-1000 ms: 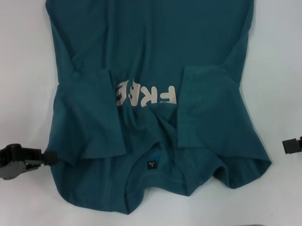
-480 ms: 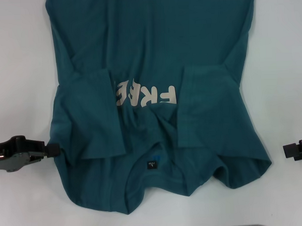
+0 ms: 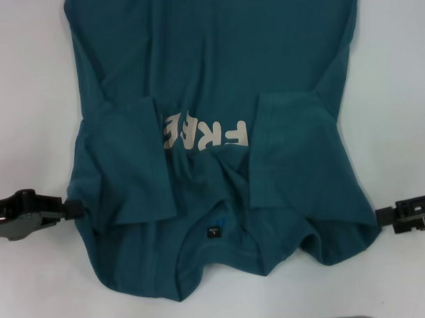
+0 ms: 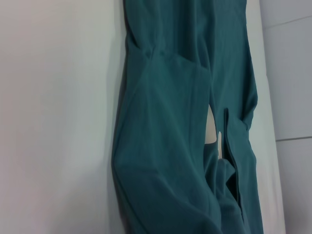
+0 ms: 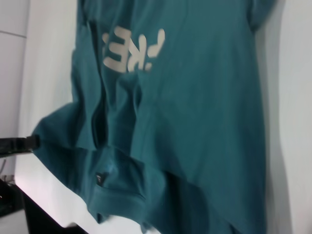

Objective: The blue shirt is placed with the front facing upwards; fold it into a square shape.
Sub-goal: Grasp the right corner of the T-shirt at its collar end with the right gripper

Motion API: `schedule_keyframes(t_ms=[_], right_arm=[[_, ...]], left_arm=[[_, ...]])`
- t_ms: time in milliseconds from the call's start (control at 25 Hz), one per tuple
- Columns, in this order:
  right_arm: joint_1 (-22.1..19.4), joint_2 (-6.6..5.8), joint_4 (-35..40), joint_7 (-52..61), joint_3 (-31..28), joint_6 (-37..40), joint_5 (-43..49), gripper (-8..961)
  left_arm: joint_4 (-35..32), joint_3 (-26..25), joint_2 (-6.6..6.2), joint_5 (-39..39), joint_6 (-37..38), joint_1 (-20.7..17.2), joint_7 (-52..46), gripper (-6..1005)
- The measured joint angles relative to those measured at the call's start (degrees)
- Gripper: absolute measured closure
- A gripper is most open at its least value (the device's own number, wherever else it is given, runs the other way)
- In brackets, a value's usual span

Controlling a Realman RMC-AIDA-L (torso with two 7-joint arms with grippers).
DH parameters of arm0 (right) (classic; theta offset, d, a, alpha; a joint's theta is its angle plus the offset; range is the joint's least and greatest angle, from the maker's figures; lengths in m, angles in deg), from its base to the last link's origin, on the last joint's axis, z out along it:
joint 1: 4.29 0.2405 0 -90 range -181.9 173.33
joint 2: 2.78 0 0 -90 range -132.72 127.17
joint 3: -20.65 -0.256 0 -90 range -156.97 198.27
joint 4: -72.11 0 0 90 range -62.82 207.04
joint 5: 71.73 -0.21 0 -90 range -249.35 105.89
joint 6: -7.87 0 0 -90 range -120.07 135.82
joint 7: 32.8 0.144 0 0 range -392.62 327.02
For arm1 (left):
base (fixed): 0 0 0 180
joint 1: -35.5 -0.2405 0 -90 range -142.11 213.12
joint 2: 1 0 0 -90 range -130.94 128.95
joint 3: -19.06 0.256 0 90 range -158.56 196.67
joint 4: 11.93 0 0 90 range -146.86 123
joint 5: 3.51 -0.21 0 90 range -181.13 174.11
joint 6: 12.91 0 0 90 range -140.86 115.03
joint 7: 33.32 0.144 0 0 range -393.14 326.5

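Two grippers sit low at the near corners of the blue shirt [image 3: 218, 131]: my left gripper [image 3: 73, 208] touches the shoulder edge, my right gripper [image 3: 382, 218] meets the opposite shoulder. The left fingers are shut, seemingly pinching cloth; whether the right fingers are apart or pinching cloth, I cannot tell. The shirt lies flat on the white worktop [image 3: 28, 82], collar nearest me, both sleeves folded inward beside the lettering [image 3: 204, 133]. I judge it light, limp cotton that will sag and drag, so I'd pinch both shoulder corners through all layers and lift evenly.
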Motion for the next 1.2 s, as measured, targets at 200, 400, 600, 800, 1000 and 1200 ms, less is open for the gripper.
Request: schedule_keyframes(t_ms=[200, 400, 600, 800, 1000, 1200], right_arm=[[1.19, 0.81, -0.86, 0.53, -0.1, -1.55, 3.16, 74], [2.09, 1.16, -0.85, 0.55, -0.24, -1.76, 3.25, 74], [3.07, 2.03, -0.84, 0.59, 0.13, -2.25, 3.44, 74], [3.6, 2.39, -0.84, 1.51, 0.17, -3.22, 5.15, 74], [3.66, 2.41, -0.84, 1.8, -0.03, -3.37, 5.22, 74], [4.12, 2.86, -0.83, 1.39, -0.2, -3.54, 5.23, 77]], left_arm=[[-0.09, 0.16, 0.05, -0.01, -0.01, 0.0, 0.0, 985], [-0.09, 0.21, 0.06, 0.02, -0.02, -0.01, 0.0, 985], [-0.09, 0.22, 0.06, 0.02, -0.08, 0.0, 0.0, 985], [-0.09, 0.0, 0.06, 0.02, -0.1, 0.0, 0.0, 986], [-0.09, 0.17, 0.06, 0.0, -0.1, -0.01, 0.0, 986], [-0.09, 0.23, 0.06, 0.0, -0.1, 0.0, 0.0, 986]])
